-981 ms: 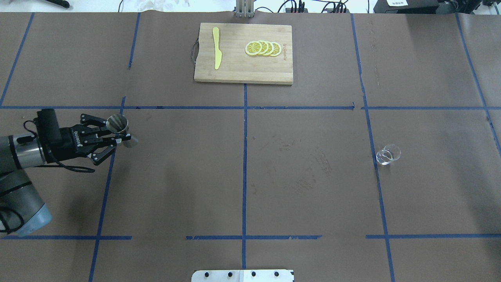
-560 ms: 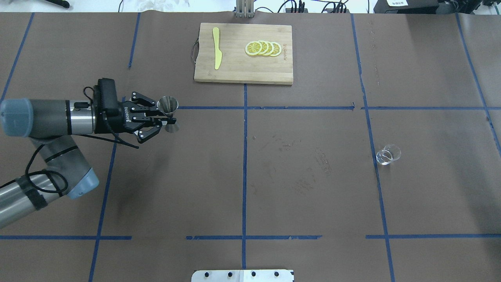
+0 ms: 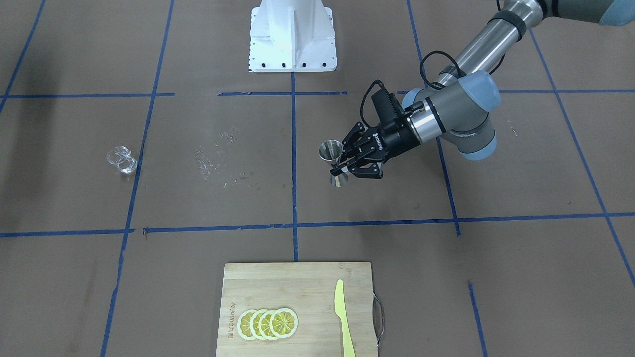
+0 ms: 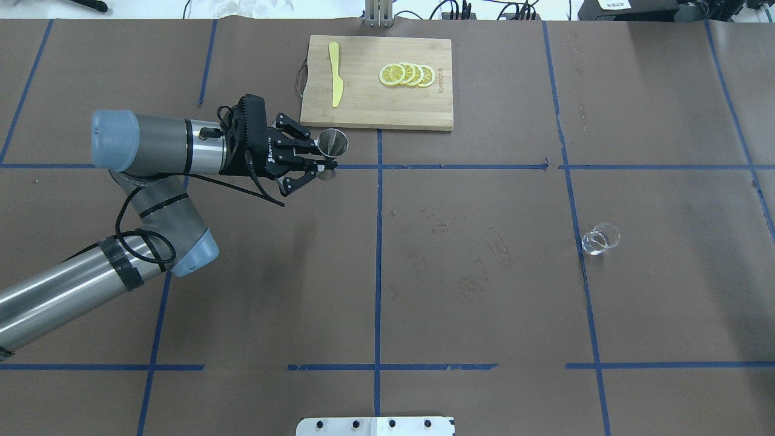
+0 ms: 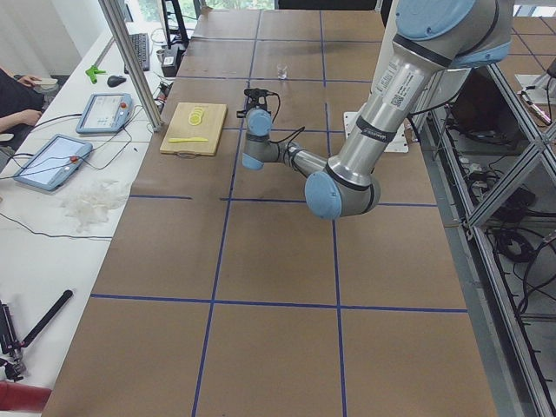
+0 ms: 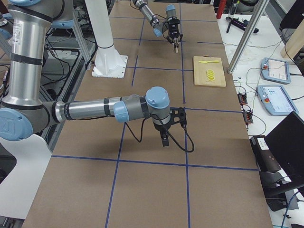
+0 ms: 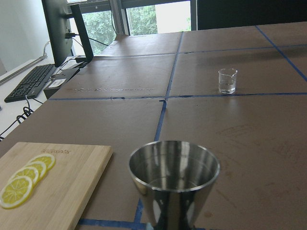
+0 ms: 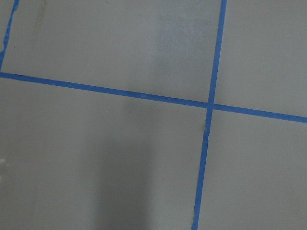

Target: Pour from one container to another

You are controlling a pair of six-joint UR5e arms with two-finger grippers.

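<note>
Front view: the left gripper point(image 3: 340, 169) is clamped on the waist of the jigger point(image 3: 331, 150) and holds it upright, on the robot's side of the board point(image 3: 307, 290). The cup point(image 3: 121, 159) stands on the table point(image 3: 521, 277), well apart from the board, toward the robot's right.

Overhead: the jigger point(image 4: 333, 143) is just off the board's point(image 4: 363, 106) near left corner. Lemon slices point(image 4: 407, 74) and a knife point(image 4: 335, 74) lie on the board.

Right side view: the right gripper point(image 6: 164, 140) points down at the table, well away from the board point(image 6: 209, 78). I cannot tell whether it is open or closed.

Left wrist: the jigger's point(image 7: 173, 177) open mouth faces up beside the board point(image 7: 72, 177), with the cup point(image 7: 227, 80) far beyond it.

Right wrist: only table and blue tape point(image 8: 206, 139).
</note>
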